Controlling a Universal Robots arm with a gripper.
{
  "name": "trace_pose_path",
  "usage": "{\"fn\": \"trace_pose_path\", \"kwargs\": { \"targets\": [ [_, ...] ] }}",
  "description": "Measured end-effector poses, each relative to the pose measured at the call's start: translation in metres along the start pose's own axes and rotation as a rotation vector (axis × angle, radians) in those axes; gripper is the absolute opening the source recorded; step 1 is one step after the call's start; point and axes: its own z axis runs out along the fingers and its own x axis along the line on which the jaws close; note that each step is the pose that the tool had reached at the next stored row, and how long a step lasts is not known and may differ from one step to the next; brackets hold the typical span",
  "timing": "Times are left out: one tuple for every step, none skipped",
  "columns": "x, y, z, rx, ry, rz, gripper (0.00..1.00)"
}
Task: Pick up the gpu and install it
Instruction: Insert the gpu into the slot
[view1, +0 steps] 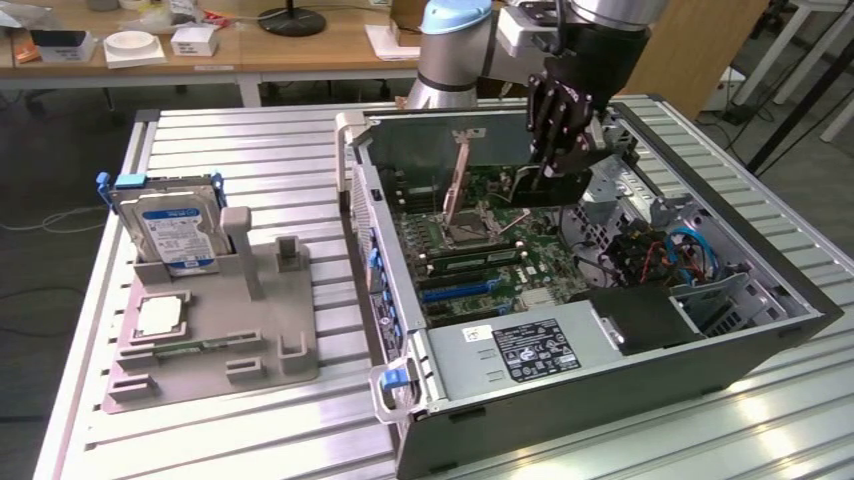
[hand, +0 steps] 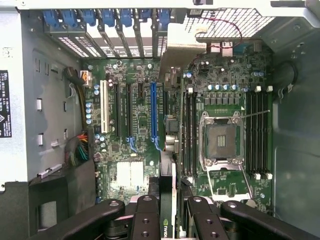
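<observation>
I have the hand clamped on the gpu, which hangs edge-down over the open computer case on the counter. In the wrist view, the fingers press the card from both sides. It sits above the motherboard, between the blue slot and the CPU socket, with its silvery bracket toward the case's rear wall. At the exterior view's left, a hard drive stands in a grey holder.
</observation>
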Motion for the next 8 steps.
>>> {"fn": "trace_pose_path", "kwargs": {
  "targets": [
    [0.0,0.0,0.0012,0.0,-0.0001,0.0,0.26],
    [0.0,0.0,0.0023,0.0,0.0002,0.0,0.26],
    [0.0001,0.0,0.0034,0.0,0.0003,0.0,0.26],
    [0.0001,0.0001,0.0044,0.0,0.0005,0.0,0.26],
    [0.0001,0.0001,0.0055,0.0,0.0005,0.0,0.26],
    [0.0001,0.0001,0.0065,0.0,0.0005,0.0,0.26],
    [0.0001,0.0002,0.0074,0.0,0.0005,0.0,0.26],
    [0.0001,0.0005,0.0084,0.0001,0.0004,0.0,0.26]
  ]
}}
